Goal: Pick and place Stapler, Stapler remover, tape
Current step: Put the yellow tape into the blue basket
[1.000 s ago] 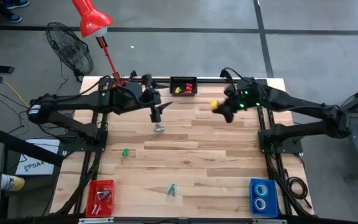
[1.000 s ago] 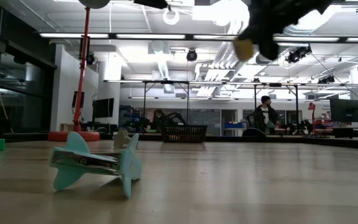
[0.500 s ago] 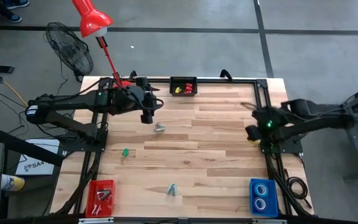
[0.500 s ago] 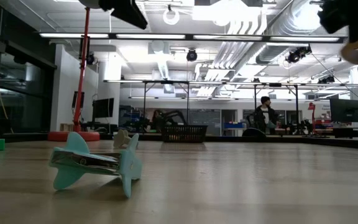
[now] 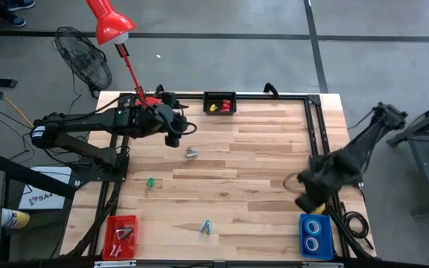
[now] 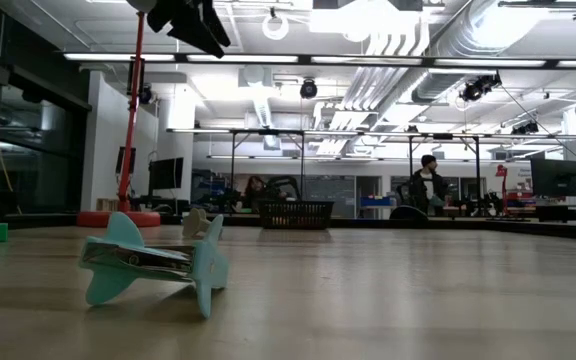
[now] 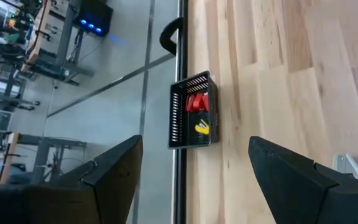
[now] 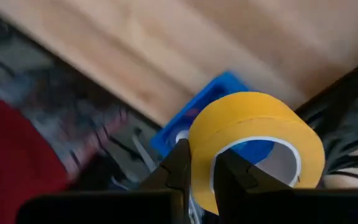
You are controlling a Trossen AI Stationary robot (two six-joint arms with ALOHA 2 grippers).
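Note:
My right gripper (image 5: 307,197) hangs near the table's near right corner, just on the far side of the blue tray (image 5: 315,236). It is shut on a yellow tape roll (image 8: 257,149). Two blue rolls lie in that tray. My left gripper (image 5: 172,138) is open and empty above the table's far left part, beside a small silver piece (image 5: 191,154). A teal stapler remover (image 5: 206,228) lies on the table near the near edge; it also shows in the low view (image 6: 153,262). A small green piece (image 5: 150,182) lies left of centre. My right gripper pinches the yellow roll's wall (image 8: 202,171) between its two fingers, one finger (image 8: 179,165) outside the ring and the other (image 8: 232,177) inside its open centre. The roll is lifted clear, above the blue tray's edge (image 8: 197,118).
A black basket (image 5: 220,103) with red and yellow items stands at the far edge; it also shows in the left wrist view (image 7: 194,112). A red tray (image 5: 121,236) with items sits at the near left corner. A red lamp (image 5: 110,22) stands at the far left.
My right gripper has swung from the table's far middle to the right edge and then toward the near edge, carrying the yellow roll clear of the table to the blue tray. My left gripper has drawn a little toward the left edge.

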